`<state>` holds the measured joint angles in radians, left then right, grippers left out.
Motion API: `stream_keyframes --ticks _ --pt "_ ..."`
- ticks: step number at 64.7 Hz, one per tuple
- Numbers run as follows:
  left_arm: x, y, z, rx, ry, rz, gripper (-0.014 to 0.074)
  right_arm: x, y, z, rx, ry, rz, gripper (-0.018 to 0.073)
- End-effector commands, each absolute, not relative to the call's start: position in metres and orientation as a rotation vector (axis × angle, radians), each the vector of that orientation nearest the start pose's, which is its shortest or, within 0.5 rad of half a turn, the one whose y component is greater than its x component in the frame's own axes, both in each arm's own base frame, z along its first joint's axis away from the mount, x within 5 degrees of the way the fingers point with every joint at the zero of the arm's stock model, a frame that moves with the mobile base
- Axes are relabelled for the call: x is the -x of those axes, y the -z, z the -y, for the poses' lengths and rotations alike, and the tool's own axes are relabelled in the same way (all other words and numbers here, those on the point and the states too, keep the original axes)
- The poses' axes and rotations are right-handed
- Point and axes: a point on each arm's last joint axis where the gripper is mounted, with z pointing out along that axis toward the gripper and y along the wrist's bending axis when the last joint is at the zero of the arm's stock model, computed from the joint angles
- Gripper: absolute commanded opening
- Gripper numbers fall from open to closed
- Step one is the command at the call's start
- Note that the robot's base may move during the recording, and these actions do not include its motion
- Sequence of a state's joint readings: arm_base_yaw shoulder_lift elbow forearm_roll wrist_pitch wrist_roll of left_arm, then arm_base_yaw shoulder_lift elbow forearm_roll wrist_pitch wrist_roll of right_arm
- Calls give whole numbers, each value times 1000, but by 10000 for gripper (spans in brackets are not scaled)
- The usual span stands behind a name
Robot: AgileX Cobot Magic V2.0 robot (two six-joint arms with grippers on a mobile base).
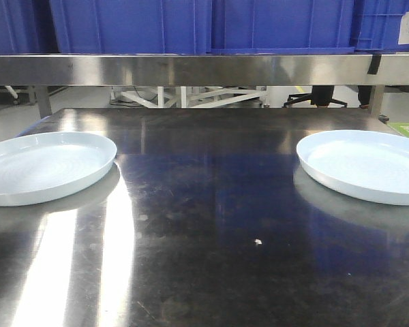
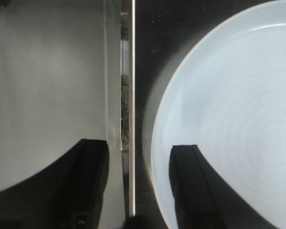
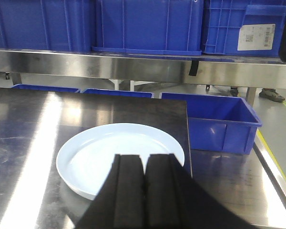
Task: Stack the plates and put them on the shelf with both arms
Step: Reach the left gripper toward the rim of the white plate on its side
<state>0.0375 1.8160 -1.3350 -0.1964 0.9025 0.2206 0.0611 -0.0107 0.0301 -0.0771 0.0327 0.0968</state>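
Two pale bluish-white plates lie flat on the dark steel table (image 1: pixel 204 225), far apart. The left plate (image 1: pixel 44 165) rests at the table's left edge, the right plate (image 1: pixel 368 163) at its right edge. Only a bit of my left gripper shows in the front view, at the left edge. Seen from the left wrist, my left gripper (image 2: pixel 140 157) is open and looks straight down, one finger over the floor, the other over the left plate (image 2: pixel 229 109), with the plate's rim and the table edge (image 2: pixel 132 105) between the fingers. My right gripper (image 3: pixel 144 162) is shut with nothing in it, held level and pointing toward the right plate (image 3: pixel 119 148).
A steel shelf (image 1: pixel 204 68) spans the back above the table, loaded with blue crates (image 1: pixel 191 24). In the right wrist view, an open blue bin (image 3: pixel 219 119) sits to the right of the table, beyond its edge.
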Motion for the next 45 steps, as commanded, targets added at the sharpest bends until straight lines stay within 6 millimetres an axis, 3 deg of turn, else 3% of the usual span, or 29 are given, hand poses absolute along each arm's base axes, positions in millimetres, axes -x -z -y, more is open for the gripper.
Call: stream_keyframes --ticks 1,23,29,41,45 --pt "-376 -244 6 -131 203 -2777 391 -54 -210 -4 37 -62 -1423 49" --pt "-380 -229 10 -151 204 -2817 367 -54 -210 -4 37 -62 -1423 49" --pt "-379 -229 10 -153 207 -2828 303 -54 -210 -4 37 -62 -1423 49" --pt "-379 -234 10 -165 214 -2848 82 -54 -210 -4 37 -62 -1423 49" --pt "-379 -240 11 -174 221 -2860 90 -54 -210 -4 37 -62 -1423 49"
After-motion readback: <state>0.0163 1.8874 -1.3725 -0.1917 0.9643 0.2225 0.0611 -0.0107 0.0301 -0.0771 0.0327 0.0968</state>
